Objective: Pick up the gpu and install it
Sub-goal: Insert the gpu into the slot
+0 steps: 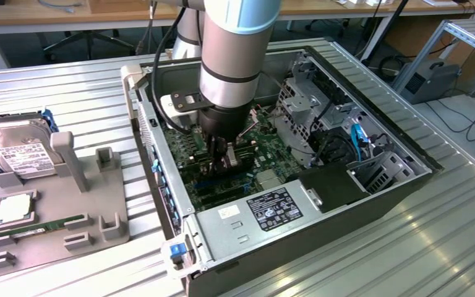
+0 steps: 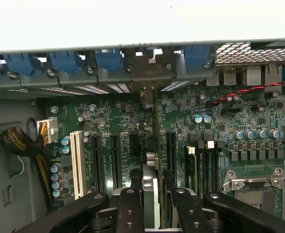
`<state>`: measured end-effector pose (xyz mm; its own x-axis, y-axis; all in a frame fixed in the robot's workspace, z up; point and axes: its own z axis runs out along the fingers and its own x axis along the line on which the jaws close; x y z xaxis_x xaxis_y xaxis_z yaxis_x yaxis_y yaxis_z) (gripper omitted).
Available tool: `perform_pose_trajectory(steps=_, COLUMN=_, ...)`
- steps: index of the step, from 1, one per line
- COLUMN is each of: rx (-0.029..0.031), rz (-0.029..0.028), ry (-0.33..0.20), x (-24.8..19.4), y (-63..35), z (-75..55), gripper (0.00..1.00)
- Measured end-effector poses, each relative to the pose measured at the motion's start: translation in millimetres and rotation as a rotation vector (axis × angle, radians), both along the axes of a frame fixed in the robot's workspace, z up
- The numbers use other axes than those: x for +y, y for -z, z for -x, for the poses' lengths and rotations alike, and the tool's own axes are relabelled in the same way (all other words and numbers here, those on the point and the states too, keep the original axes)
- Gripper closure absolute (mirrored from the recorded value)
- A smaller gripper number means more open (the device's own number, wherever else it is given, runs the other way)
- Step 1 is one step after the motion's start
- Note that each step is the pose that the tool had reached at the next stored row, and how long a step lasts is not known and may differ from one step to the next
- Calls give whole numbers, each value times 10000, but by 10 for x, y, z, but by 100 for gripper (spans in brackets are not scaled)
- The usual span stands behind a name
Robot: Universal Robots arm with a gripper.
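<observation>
Gripper fingers are clamped on the gpu, holding it edge-on — I see it standing upright over the motherboard slots inside the open computer case. On the exterior view's left, my hard drive and memory stick sit on the grey fixture — well apart from the case.

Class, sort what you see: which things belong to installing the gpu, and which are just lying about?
Job in hand: gpu, held edge-on in the gripper; motherboard; computer case.
Lying about: hard drive; memory stick; grey holder tray.
</observation>
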<state>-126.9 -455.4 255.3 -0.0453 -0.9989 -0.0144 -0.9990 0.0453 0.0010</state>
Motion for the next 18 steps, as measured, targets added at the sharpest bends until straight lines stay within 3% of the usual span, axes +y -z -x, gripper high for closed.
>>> perform_pose_trajectory(steps=14, rx=1, rz=2, ry=0, x=0, y=2, z=0, gripper=73)
perform_pose_trajectory(steps=18, rx=5, rz=9, ry=3, x=35, y=7, z=-5, gripper=73)
